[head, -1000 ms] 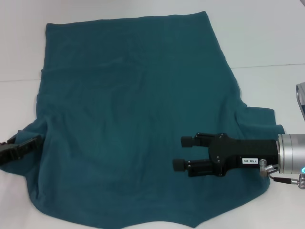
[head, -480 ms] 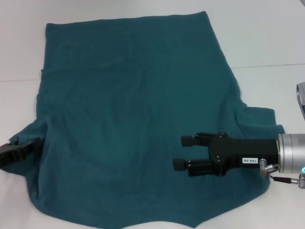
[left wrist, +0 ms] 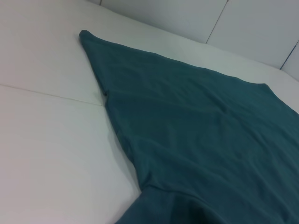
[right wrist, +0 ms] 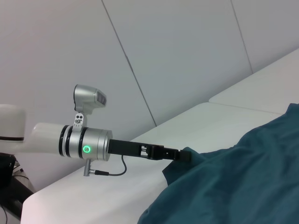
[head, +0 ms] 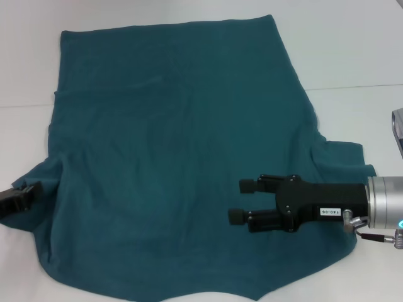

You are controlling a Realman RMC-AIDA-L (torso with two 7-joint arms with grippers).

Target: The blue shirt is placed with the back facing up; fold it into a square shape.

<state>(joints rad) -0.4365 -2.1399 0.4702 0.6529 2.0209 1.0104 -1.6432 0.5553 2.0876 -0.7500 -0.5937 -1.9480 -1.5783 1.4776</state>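
The blue shirt [head: 176,157] lies spread flat, back up, across the white table [head: 352,56], and looks light, soft and limp, so it will likely sag and drag unless pinched at an edge or sleeve corner. Nearest, the right gripper [head: 242,201] hovers over its lower right at about 4 o'clock, fingers spread, pinching nothing. The left gripper [head: 19,198] sits at the left sleeve edge, about 8 o'clock; I cannot tell its state.

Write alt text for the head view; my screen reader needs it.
A blue shirt lies spread flat on a white table. The right gripper hovers open above its right side; the left gripper sits at the left sleeve edge.
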